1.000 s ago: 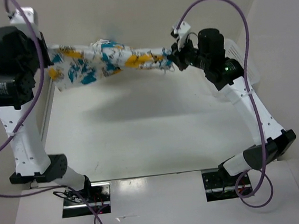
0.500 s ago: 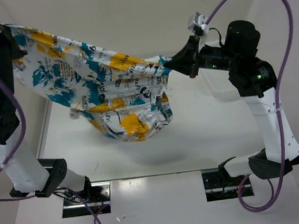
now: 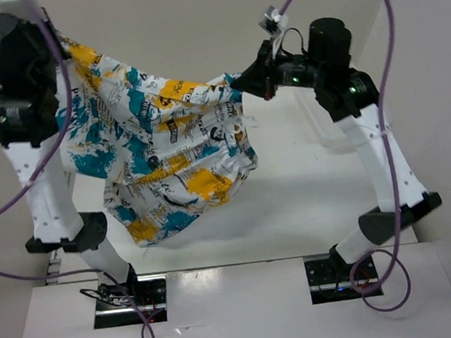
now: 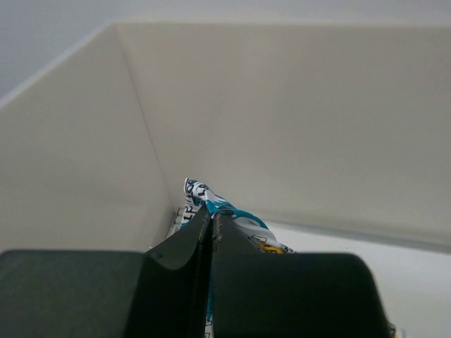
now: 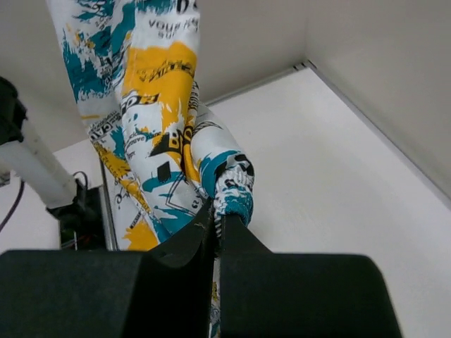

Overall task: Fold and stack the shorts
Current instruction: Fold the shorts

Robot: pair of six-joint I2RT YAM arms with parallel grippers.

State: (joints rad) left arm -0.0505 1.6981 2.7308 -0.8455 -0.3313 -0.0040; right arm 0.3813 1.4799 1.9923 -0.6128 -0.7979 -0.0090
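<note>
Here the shorts (image 3: 156, 156) hang in the air, pinched at 2 points along 1 upper edge and held between the 2 arms above the left half of the table (image 3: 315, 184). The left gripper (image 4: 211, 220) is closed tight on a bunched corner of the printed cloth. Its 2 dark fingers (image 4: 184, 243) are pressed together, with a tuft of white and teal fabric sticking out past their tips. It is raised over the table's far-left corner, close to where the 2 white walls (image 4: 296, 127) meet. The right gripper (image 3: 243, 81) is likewise clamped on the opposite end of that edge, over the far middle of the table. In the right wrist view the cloth comes out from between its closed fingers and drapes away toward the left arm.

The held edge is the garment's long axis. It runs left to right across the far side and slopes a little toward the near edge as it goes right. From that line the fabric spreads open rather than twisted. It falls toward the near-left part of the table, and its lowest fold points at the left arm's base. A soft shadow lies on the table beside it. Whether that lowest fold touches the surface cannot be told. A purple cable (image 3: 383, 58) loops over the right arm.
</note>
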